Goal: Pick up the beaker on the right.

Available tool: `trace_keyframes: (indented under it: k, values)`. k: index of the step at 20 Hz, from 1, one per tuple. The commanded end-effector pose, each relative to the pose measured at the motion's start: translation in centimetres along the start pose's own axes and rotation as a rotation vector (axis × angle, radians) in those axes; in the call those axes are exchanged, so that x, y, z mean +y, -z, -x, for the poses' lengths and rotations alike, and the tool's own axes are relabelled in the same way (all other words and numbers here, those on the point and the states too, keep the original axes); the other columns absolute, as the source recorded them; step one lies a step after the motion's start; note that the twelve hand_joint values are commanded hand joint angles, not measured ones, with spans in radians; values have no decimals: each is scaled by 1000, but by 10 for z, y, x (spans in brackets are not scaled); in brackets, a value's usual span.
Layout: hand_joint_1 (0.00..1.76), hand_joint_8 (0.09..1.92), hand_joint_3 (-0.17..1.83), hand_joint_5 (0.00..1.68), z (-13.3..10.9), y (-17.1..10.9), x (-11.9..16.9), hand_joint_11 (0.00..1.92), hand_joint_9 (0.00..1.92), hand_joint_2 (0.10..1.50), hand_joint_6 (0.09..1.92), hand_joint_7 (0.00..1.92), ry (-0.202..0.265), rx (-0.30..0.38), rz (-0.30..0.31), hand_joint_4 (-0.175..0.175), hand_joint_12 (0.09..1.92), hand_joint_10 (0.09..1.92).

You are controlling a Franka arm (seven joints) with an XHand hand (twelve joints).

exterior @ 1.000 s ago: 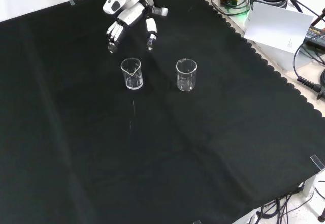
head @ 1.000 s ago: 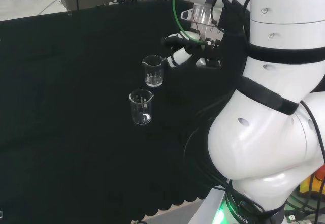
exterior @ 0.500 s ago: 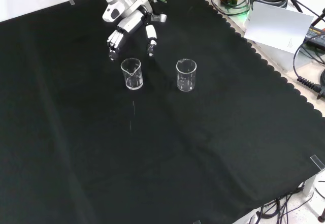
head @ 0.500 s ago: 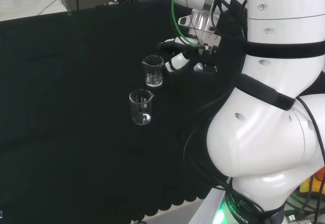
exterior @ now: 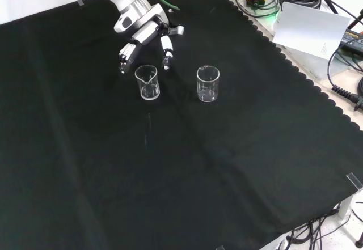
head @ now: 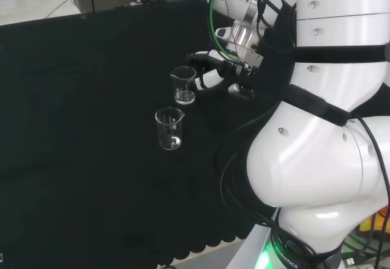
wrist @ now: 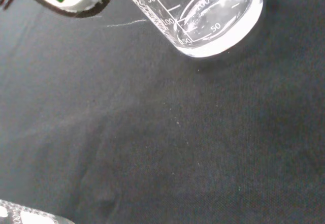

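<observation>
Matt black woven cloth (wrist: 193,148) on desk; two clear glossy glass beakers (exterior: 147,82) (exterior: 207,83); hand (exterior: 144,32) glossy white and black plastic.

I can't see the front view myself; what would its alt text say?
A black and white robot hand reaches down from the top, its open fingers either side of the left of two small clear glass beakers. The other clear beaker stands apart to its right, both upright on a black cloth.
</observation>
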State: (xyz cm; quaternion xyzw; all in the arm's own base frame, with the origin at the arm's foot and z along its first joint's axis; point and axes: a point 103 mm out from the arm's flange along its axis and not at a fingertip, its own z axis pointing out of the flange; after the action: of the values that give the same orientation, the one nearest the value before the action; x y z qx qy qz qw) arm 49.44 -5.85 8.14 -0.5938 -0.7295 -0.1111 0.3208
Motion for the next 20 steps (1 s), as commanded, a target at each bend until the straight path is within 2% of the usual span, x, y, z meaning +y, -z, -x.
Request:
trace_keyframes:
  k: [1,9,14,20]
  values:
    - [851,591,523,326,6,-15,12,0,252,588,87,131,40,86,20,-12,1348,625]
    - [867,592,531,351,5,-27,22,0,244,581,87,136,67,114,94,-9,1337,617]
    - [884,592,537,390,0,-33,27,0,236,575,87,140,83,109,110,-7,1325,611]
    - [890,599,546,425,-1,-41,30,0,249,571,87,163,74,133,134,-9,1317,612]
